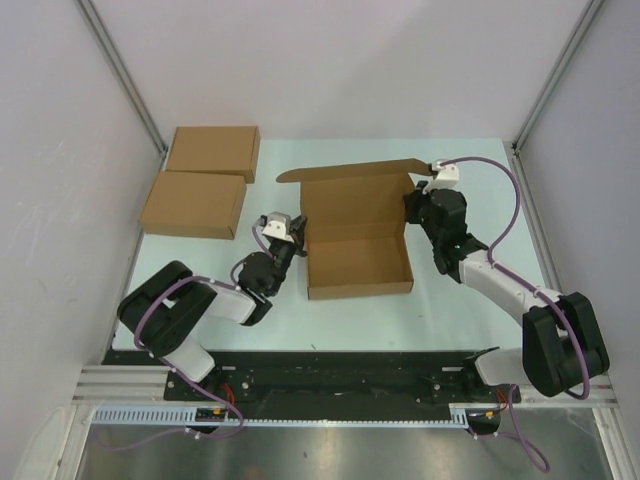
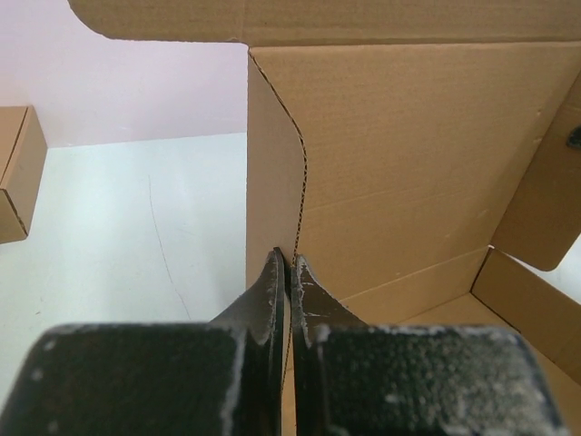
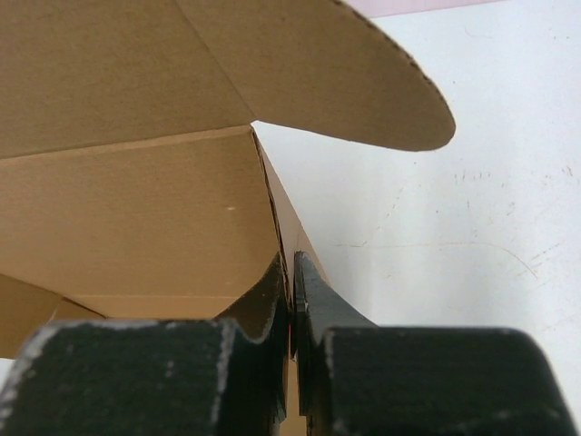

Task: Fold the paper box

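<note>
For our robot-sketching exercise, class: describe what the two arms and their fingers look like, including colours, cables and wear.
Both arms are alike: the left arm and right arm have bulky black joints and white links. A purple cable loops along each. The fingers are black, tapered, scuffed whitish.

Both arms (image 1: pixel 505 285) are black and white, with purple cables (image 1: pixel 516 195) (the black tools (image 2: pixel 289 272) look scuffed whitish).

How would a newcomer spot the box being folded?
On the pale table, look at its middle. The paper box there stands open, lid flap up, side walls pinched by the left fingers and right fingers; the two boxes at far left are shut and untouched.
</note>
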{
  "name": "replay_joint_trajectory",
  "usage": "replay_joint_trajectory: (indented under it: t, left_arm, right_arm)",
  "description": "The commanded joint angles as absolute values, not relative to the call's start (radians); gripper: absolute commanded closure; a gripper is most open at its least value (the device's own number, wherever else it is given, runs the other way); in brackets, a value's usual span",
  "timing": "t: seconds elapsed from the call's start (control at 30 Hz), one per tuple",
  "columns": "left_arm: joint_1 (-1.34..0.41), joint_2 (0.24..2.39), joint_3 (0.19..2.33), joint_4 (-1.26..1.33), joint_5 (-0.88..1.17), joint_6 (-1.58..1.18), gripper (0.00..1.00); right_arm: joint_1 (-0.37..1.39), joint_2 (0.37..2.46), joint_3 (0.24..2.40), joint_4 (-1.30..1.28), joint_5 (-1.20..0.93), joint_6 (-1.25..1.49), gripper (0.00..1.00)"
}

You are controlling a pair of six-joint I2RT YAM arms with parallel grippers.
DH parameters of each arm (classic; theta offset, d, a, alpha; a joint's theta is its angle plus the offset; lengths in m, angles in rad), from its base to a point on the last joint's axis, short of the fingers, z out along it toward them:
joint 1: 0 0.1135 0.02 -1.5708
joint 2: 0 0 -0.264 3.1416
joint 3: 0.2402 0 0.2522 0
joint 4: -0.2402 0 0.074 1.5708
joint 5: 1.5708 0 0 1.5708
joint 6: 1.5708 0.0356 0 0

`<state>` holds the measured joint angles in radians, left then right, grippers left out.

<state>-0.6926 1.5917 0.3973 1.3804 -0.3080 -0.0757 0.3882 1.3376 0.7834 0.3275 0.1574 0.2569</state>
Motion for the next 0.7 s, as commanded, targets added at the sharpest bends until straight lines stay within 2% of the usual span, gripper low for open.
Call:
replay_joint_trajectory:
  t: [0.0,0.67]
  left_arm:
    - [-0.75,1.64,0.426,1.483,-0.25,-0.178,1.0]
    - [-0.808,1.746,0.394,1.41,-0.281,-0.296,0.98]
  right_arm:
    - [0.423,1.347,0.716,0.337,0.066,0.333,1.0]
    - [0.465,1.402,0.538,0.451,0.092,0.379,1.0]
